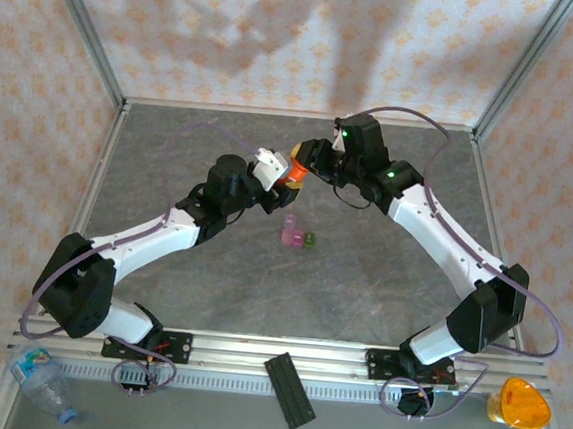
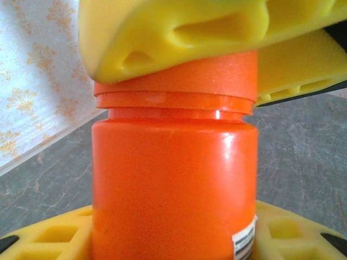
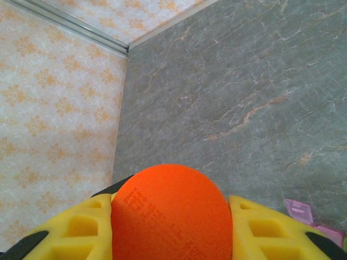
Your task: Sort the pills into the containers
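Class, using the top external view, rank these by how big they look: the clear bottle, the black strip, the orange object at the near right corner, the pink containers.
1. clear bottle, largest
2. orange object and black strip: too alike to rank
3. pink containers, smallest

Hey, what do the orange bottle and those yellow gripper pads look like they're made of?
Bottle: likely smooth glossy plastic, judging by bright highlights on its wall. Pads: probably soft matte foam or rubber; dull, with moulded hollows.
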`<state>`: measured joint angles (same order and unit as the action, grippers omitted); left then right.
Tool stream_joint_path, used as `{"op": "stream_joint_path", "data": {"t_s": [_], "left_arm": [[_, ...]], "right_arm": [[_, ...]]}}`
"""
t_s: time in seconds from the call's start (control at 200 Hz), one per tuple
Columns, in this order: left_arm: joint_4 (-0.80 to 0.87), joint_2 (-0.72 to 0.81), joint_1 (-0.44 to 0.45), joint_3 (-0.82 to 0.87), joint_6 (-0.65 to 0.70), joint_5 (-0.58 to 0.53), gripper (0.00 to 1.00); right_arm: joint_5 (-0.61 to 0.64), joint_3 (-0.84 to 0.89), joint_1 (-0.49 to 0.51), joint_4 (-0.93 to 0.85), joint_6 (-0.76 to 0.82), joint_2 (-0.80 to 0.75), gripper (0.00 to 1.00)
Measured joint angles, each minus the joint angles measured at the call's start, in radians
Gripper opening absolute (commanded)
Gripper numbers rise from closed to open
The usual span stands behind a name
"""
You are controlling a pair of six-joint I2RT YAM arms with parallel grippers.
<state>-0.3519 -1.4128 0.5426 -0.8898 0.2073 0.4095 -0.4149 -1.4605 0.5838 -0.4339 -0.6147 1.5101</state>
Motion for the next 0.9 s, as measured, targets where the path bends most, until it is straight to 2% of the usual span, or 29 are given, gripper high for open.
{"op": "stream_joint_path", "data": {"t_s": [0.185,0.4,0.601,0.901], "left_arm": [[-0.026,0.000,0.000,0.000,-0.016,0.027,0.00],[-0.069,0.009,0.011,0.000,-0.042,0.128,0.00],[-0.097,0.024,0.012,0.022,-0.083,0.150,0.00],[-0.116,0.025,0.006,0.034,-0.132,0.180,0.00]], "right_arm": [[-0.029,0.045,-0.016,0.053,0.136,-0.043,0.30],[-0.265,0.214,-0.115,0.222,0.297,-0.169,0.30],[-0.377,0.251,-0.146,0.295,0.317,-0.172,0.29],[-0.416,0.277,-0.156,0.344,0.316,-0.172,0.29]]}}
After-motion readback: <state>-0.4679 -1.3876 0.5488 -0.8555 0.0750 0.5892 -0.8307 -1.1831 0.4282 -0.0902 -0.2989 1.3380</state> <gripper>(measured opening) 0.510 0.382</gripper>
